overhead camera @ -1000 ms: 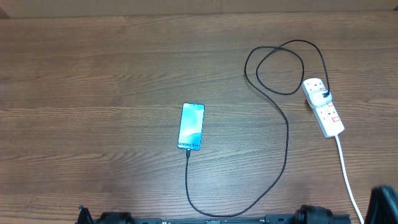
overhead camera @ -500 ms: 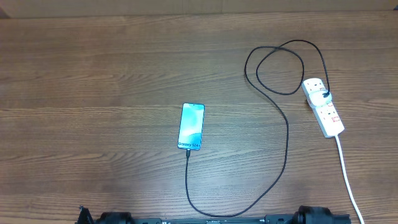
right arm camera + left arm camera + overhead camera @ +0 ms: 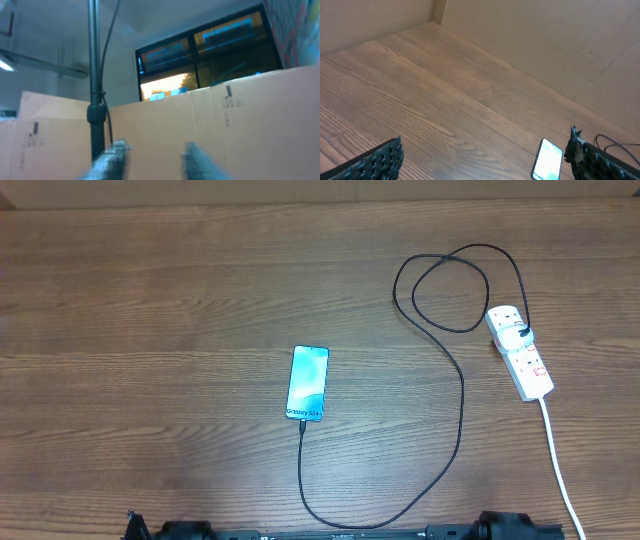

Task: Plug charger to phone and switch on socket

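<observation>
The phone [image 3: 308,383] lies face up in the middle of the table, its screen glowing light blue. The charger's black cable [image 3: 461,410] runs from the phone's near end, along the front edge, then loops up to the adapter [image 3: 522,333] seated in the white socket [image 3: 524,365] at the right. Parts of both arms show at the bottom edge of the overhead view. My left gripper [image 3: 485,162] is open wide above bare table, with the phone [image 3: 549,159] just inside its right finger [image 3: 600,162]. My right gripper [image 3: 156,159] points up at a cardboard wall, its blurred fingers apart and holding nothing.
The socket's thick white cord [image 3: 556,465] runs to the front right edge. Cardboard walls [image 3: 545,45] ring the table. A dark pole [image 3: 94,80] with a cable stands in the right wrist view, windows behind it.
A dark part of the right arm at the overhead view's bottom right corner a second ago has left the view. Phone, cable and socket have not moved.
</observation>
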